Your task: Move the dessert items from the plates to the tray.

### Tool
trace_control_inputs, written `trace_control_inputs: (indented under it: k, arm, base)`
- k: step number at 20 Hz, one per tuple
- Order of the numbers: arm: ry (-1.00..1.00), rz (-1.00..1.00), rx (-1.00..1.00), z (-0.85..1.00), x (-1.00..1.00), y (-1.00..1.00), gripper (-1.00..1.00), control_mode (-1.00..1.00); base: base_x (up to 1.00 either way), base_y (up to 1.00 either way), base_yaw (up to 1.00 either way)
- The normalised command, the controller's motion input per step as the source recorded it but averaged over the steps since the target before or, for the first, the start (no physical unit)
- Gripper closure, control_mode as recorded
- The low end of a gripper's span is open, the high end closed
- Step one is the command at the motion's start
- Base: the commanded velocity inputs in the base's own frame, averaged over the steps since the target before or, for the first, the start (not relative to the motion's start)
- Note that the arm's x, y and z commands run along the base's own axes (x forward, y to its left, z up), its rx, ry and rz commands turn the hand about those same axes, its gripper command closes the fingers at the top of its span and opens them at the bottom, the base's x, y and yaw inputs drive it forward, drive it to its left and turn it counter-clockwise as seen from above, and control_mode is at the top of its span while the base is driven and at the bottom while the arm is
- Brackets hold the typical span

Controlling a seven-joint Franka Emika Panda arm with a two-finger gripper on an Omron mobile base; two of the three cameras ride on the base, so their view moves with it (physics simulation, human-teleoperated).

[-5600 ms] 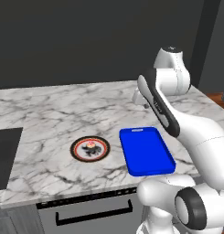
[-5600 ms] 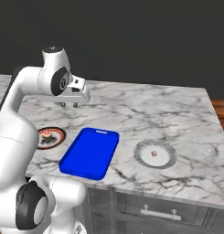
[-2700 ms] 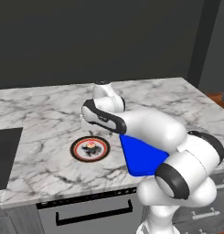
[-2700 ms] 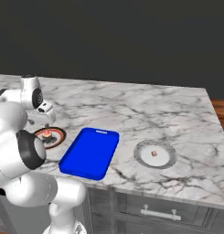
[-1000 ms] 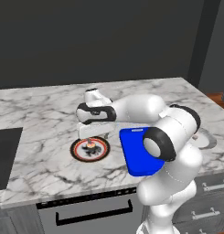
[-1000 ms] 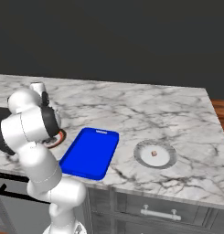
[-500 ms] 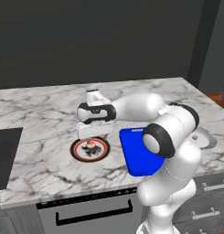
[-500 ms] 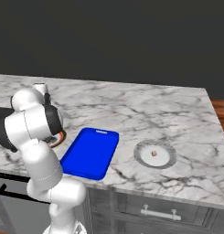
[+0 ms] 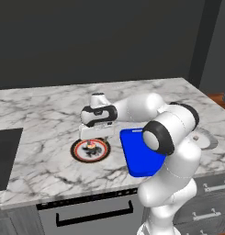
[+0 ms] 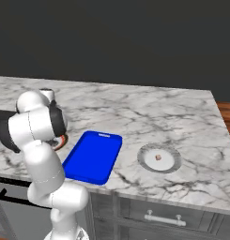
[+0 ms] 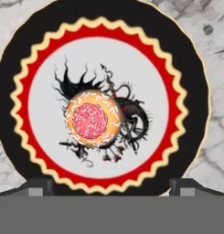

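The cupcake (image 11: 92, 120), pink-red on top with a tan base, sits at the centre of the plate with the black-and-red rim (image 11: 22, 59). My gripper (image 11: 111, 186) hangs straight above it, open, its fingertips (image 11: 40, 185) wide apart on either side. From the left base view, the gripper (image 9: 92, 140) hovers just over the cupcake (image 9: 91, 147) on that plate (image 9: 77, 151). The blue tray (image 9: 139, 153) lies right of it. On the plain pale plate (image 10: 147, 159) rests the small tan-brown lump (image 10: 158, 157), right of the tray (image 10: 94, 156).
A dark cooktop (image 9: 3, 156) is set into the marble counter (image 9: 40, 114) at the far left. The counter's front edge (image 9: 63, 195) runs close below the patterned plate, with a drawer handle (image 9: 93, 215) under it.
The arm swung from high on the right over to the patterned plate. Over the last second the hand has sunk slightly toward the cupcake. Plates, tray and desserts stay put.
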Motion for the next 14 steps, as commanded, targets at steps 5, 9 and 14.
trace_control_inputs:
  k: [5, 9, 14]
  arm:
    - [0.00, 0.00, 0.00, 0.00, 0.47, 0.01, -1.00, -1.00]
    - [0.00, 0.00, 0.00, 0.00, 0.38, 0.14, -1.00, -1.00]
    - [0.00, 0.00, 0.00, -0.02, 0.10, 0.18, -1.00, -1.00]
  base:
    - [0.00, 0.00, 0.00]
    - [0.00, 0.00, 0.00]
    - [0.00, 0.00, 0.00]
